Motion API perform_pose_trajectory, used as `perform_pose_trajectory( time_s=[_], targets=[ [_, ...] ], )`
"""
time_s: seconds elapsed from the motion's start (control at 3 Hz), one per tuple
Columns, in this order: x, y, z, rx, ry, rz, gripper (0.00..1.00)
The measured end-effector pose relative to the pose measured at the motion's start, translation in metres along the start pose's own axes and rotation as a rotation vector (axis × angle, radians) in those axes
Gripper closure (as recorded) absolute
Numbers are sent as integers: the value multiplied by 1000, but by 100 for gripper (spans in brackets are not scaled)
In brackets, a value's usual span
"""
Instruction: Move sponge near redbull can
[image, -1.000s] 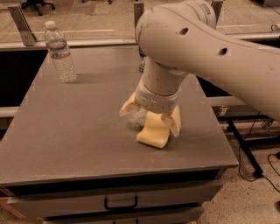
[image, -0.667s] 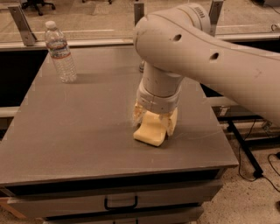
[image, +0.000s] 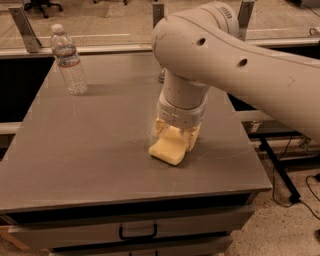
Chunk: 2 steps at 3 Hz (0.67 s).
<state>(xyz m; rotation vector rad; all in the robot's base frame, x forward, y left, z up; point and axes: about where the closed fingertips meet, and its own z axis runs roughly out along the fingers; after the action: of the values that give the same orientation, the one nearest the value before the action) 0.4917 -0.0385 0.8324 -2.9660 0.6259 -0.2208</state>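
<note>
gripping the sponge (image: 169, 150) from both sides, the gripper (image: 175, 136) stands low over the front right part of the grey table (image: 90, 150), clenched on the block's upper end. the sponge sits tilted, its lower edge at or just above the surface; which of the two cannot be told. the redbull can (image: 162, 75) seems to be the small sliver showing behind the arm (image: 240, 65), toward the back of the table, mostly hidden. risks noted: foam held by one end may twist or slip out if dragged along the top. the bulky arm hides the can, so a move toward it could knock it over. released too early, the sponge ends well apart from the can. the water bottle (image: 69, 60) stands far left, away from both.
</note>
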Motion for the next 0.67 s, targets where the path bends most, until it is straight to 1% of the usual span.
perform_pose_trajectory(
  time_s=[0.33, 0.67],
  targets=[
    [0, 0, -1, 0, 0, 0, 100],
    [29, -14, -11, 56, -8, 43, 100]
  ],
)
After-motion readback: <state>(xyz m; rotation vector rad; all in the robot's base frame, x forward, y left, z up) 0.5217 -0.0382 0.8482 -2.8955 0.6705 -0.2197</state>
